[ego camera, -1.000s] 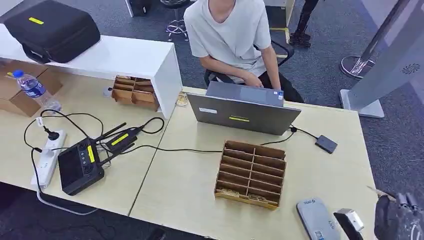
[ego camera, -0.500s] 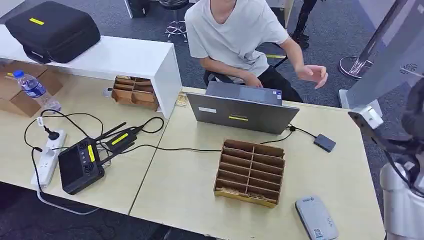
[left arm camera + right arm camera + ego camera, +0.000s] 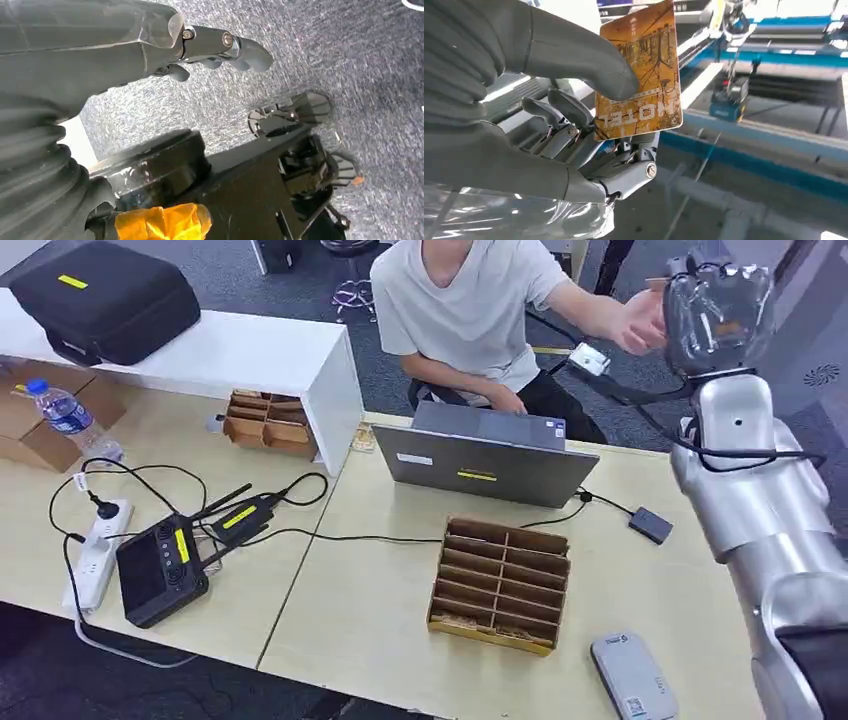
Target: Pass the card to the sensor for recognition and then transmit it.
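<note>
My right hand (image 3: 715, 312), wrapped in clear plastic, is raised high at the back right, beyond the table. It pinches an orange card (image 3: 639, 75) printed "HOTEL" between thumb and fingers. A seated person in a white shirt stretches a hand (image 3: 640, 325) out right beside my right hand. The grey card sensor (image 3: 632, 677) lies flat at the table's front right edge. My left hand (image 3: 220, 45) hangs over grey carpet, holding nothing, fingers loosely extended.
A brown divided card box (image 3: 502, 585) sits mid-table in front of a grey laptop (image 3: 485, 465). A small black device (image 3: 651, 526) lies on its cable to the right. A black controller (image 3: 160, 570), power strip (image 3: 95, 560) and bottle (image 3: 65, 415) are at left.
My right arm has swung up from the table's front right corner to high at the back right with the card. The person's hand has reached out to meet it.
</note>
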`<move>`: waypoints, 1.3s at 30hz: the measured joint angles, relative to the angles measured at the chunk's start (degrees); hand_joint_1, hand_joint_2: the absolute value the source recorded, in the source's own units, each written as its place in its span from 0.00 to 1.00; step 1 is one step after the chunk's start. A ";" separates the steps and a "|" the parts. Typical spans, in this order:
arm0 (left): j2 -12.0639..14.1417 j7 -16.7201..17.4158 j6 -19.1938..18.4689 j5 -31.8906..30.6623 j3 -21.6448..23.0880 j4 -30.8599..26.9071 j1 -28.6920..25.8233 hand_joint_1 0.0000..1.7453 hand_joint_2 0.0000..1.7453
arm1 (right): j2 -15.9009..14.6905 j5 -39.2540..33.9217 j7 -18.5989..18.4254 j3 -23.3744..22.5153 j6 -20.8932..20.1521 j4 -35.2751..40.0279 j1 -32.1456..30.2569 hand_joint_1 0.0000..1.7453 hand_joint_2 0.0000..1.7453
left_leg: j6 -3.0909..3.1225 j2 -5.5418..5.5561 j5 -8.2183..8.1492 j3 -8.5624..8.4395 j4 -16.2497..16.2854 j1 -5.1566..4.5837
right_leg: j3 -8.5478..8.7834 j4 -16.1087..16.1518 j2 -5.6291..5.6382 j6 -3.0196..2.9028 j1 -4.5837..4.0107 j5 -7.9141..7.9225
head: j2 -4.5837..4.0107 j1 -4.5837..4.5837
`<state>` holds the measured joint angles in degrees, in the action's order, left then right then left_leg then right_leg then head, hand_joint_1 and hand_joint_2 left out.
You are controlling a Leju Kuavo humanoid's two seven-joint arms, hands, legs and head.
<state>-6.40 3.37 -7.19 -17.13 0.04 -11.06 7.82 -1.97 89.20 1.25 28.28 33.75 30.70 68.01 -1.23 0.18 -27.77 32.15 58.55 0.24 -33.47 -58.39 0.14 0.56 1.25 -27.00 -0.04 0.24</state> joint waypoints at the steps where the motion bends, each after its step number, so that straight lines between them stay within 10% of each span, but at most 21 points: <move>1: -0.02 0.00 -0.07 0.00 0.02 0.00 0.02 0.00 1.00 | 0.46 -0.05 -0.22 0.44 -0.04 -1.03 0.43 1.00 1.00 | 0.00 0.01 0.00 0.02 0.00 0.00 | -0.01 0.01 -0.02 0.00 0.00 0.00 | 0.00 -0.02; 2: -0.05 0.00 -0.17 -0.02 0.04 0.00 0.03 0.00 1.00 | 0.86 -0.07 -0.33 0.86 -0.04 -1.91 0.75 1.00 1.00 | 0.00 0.02 0.00 0.03 0.00 0.00 | -0.01 0.02 -0.02 0.00 0.00 0.00 | 0.00 0.00; 3: -0.04 0.00 -0.28 -0.02 0.06 0.02 0.03 0.00 1.00 | 1.20 -0.26 -0.40 1.25 0.02 -2.82 0.99 0.00 1.00 | 0.00 0.01 0.00 0.04 0.00 -0.01 | -0.01 0.02 -0.02 0.00 0.00 0.00 | 0.00 -0.02; 21: -0.04 -0.02 -0.59 0.11 0.87 0.00 0.25 0.00 1.00 | 2.32 -4.84 3.54 3.41 2.89 -7.35 -0.04 0.00 1.00 | 0.00 0.03 -0.01 0.07 0.09 -0.01 | -0.07 0.07 -0.03 0.01 0.00 0.01 | 0.00 -0.02; 39: 0.00 -1.18 1.84 2.97 -0.59 0.02 -2.04 0.00 1.00 | -11.71 -16.57 7.91 -5.42 3.19 41.77 -45.81 0.00 1.00 | 0.12 0.30 -0.15 0.33 0.08 0.00 | -0.15 0.26 -0.29 0.05 -0.02 -0.09 | 0.00 -0.02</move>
<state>-6.40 2.19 -5.35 -14.16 -0.55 -11.04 5.78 -13.68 72.63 9.16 22.86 36.94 72.46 22.20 -1.11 0.48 -27.91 32.48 58.63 0.24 -33.62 -58.13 -0.15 0.60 1.23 -27.08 -0.04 0.22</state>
